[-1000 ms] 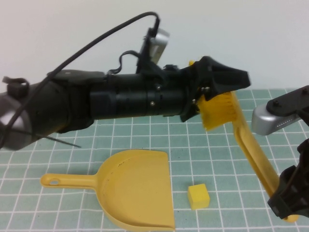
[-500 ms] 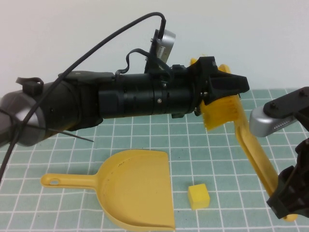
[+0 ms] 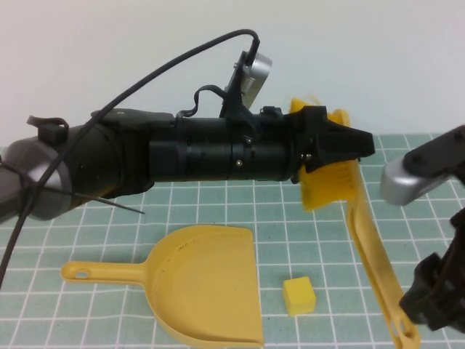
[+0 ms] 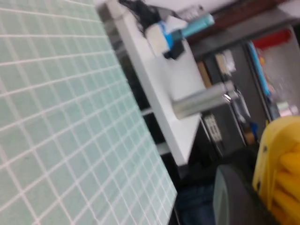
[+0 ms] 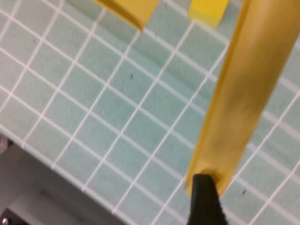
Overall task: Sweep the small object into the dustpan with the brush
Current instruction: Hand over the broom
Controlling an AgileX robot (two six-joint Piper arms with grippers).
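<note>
The brush (image 3: 367, 240) hangs tilted above the mat, with its bright-yellow bristles (image 3: 327, 185) up at the centre right and its handle running down to the lower right. My left gripper (image 3: 349, 142) is shut on the brush head, which also shows in the left wrist view (image 4: 281, 164). My right gripper (image 3: 432, 298) is right beside the handle's lower end (image 5: 243, 93). The small pale-yellow cube (image 3: 298, 296) lies on the mat just right of the dustpan (image 3: 203, 283). The dustpan lies flat with its handle pointing left.
My left arm (image 3: 203, 156) stretches across the green grid mat (image 3: 218, 211), high above the dustpan. The right arm's silver wrist camera (image 3: 407, 182) hangs near the brush. The right wrist view shows the mat's edge (image 5: 47, 159) close by.
My left wrist has rolled, and the brush has turned with it. The handle now stands steeper, and its holed end has swung left, out from under my right gripper. The cube and dustpan have not moved.
</note>
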